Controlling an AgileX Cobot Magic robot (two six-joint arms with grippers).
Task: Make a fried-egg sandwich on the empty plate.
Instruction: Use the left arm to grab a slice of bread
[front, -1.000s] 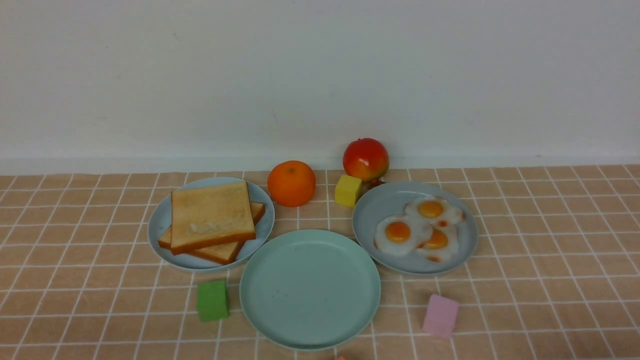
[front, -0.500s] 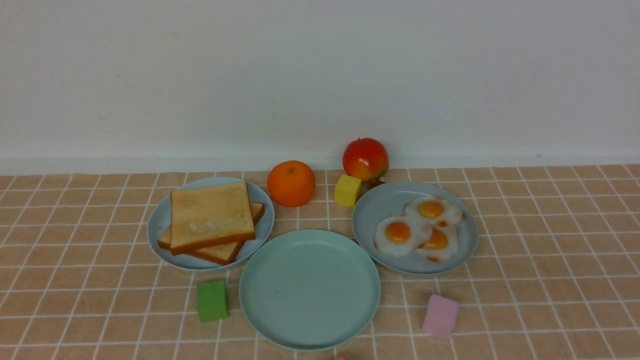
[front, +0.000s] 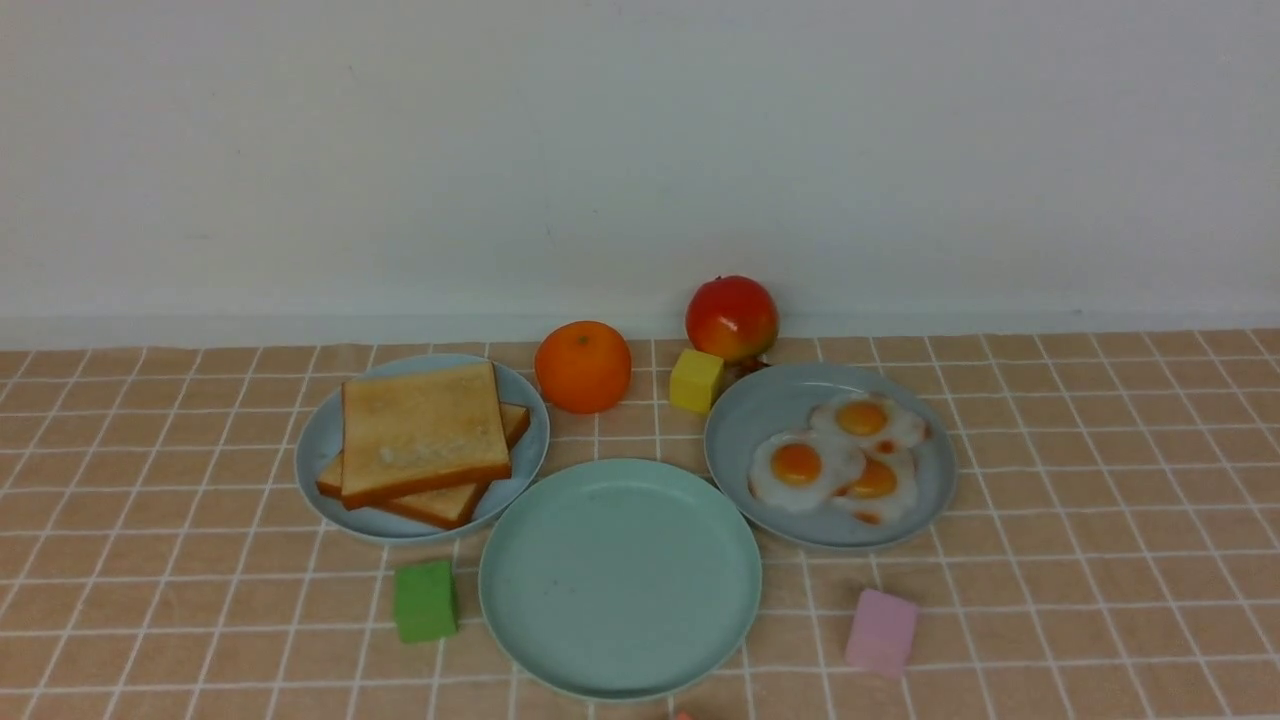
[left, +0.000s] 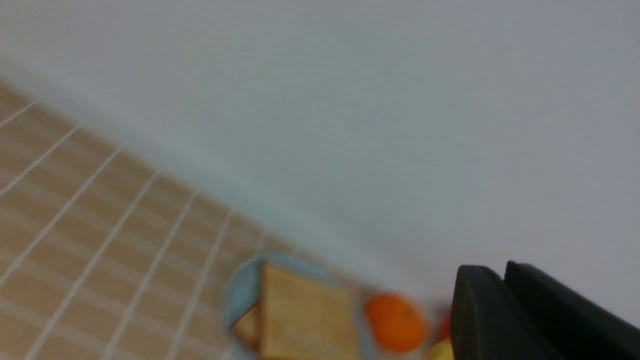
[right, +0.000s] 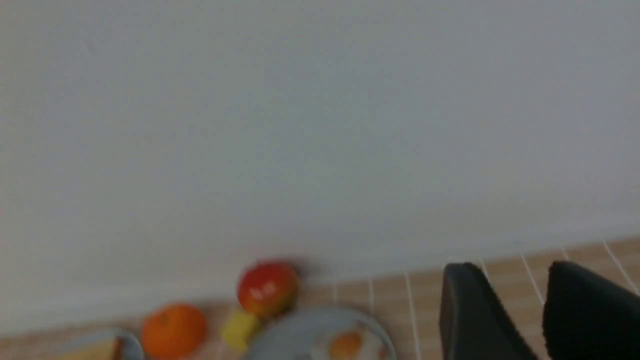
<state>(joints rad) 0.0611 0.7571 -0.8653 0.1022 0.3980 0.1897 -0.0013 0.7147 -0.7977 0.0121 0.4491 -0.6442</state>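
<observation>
Front view shows the green plate (front: 620, 580) with no food on it, so the sandwich is not begun. Two toast slices (front: 425, 425) sit on the light blue plate (front: 318, 500) on the left, one on top of the other and turned a bit. Three fried eggs (front: 797, 465) lie bunched up on the grey-blue plate (front: 735, 500) on the right.

The left claw (left: 495, 267) is narrow, its tips very close, and I can't tell if they touch. The right claw (right: 514, 265) is part open, with nothing in it.

The eggs look flat and slick and they overlap, so a pinch could pick up two or let one slip away. Grabbing the top toast too low might drag the bottom one along. If the bread lands off the middle, it could hang over the rim, and then the egg may slide out. A low swing might bump the orange (front: 583, 367) and make it roll.

I can't see any words, labels or brand names on anything.
</observation>
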